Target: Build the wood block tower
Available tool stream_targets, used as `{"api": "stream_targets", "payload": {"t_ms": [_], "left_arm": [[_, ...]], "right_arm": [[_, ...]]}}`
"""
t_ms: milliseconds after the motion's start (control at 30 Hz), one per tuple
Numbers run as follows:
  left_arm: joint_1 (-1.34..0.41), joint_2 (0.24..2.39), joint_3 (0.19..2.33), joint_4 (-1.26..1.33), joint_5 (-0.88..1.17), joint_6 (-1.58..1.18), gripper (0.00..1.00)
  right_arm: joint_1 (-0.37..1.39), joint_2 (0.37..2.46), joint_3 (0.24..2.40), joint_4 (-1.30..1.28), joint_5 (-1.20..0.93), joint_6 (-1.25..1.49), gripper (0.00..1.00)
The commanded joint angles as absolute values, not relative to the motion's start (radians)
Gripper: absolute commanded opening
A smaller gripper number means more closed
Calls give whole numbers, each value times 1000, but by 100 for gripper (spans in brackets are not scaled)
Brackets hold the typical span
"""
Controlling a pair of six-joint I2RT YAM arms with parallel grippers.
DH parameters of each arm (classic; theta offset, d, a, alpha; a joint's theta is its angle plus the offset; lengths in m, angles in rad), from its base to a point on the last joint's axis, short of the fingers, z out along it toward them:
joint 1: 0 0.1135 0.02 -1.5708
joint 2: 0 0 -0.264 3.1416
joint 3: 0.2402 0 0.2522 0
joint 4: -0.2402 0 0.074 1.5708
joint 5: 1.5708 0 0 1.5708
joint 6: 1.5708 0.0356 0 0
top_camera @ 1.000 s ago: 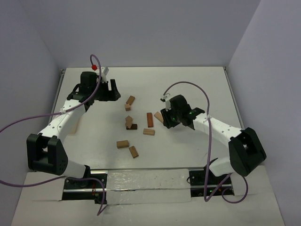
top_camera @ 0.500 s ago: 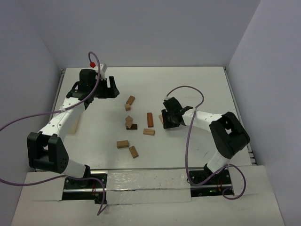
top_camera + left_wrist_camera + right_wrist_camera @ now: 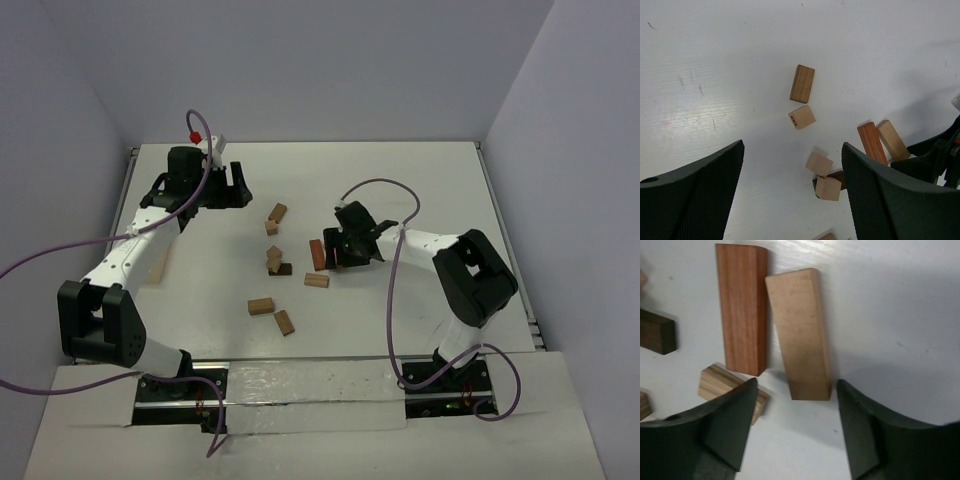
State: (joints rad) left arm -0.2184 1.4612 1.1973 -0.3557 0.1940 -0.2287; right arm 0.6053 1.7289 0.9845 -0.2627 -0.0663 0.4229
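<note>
White table; wood blocks lie scattered.

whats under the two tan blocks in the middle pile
A dark brown block shows beneath the tan blocks, one end sticking out to the right of them. The rest is covered, so anything else under there cannot be seen.

overhead, 2 wrist close-ups sharing wood blocks

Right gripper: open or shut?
Open. Jaws of the right gripper stand wide apart; end of a tan block shows between them, ungripped.
</note>
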Motion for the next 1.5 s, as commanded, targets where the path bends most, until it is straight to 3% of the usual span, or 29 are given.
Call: {"api": "stream_targets", "payload": {"t_ms": [0, 200, 467, 733, 900, 1467], "left_arm": [[-209, 1470, 1202, -328, 203, -234, 85], [-206, 1472, 1193, -325, 221, -229, 84], [-206, 1472, 1180, -316, 256, -213, 82], [-204, 1477, 1181, -313, 259, -212, 81], [-204, 1474, 1171, -312, 255, -209, 81], [-196, 1487, 1160, -301, 265, -210, 80]], "right_arm": [[619, 1742, 996, -285, -120, 426, 76], [611, 1667, 976, -276, -182, 370, 75], [494, 1626, 1021, -290, -217, 280, 60], [479, 1695, 1050, -303, -180, 268, 45], [449, 1771, 1096, -308, -277, 299, 35], [448, 1850, 1142, -321, -361, 336, 38]]}}
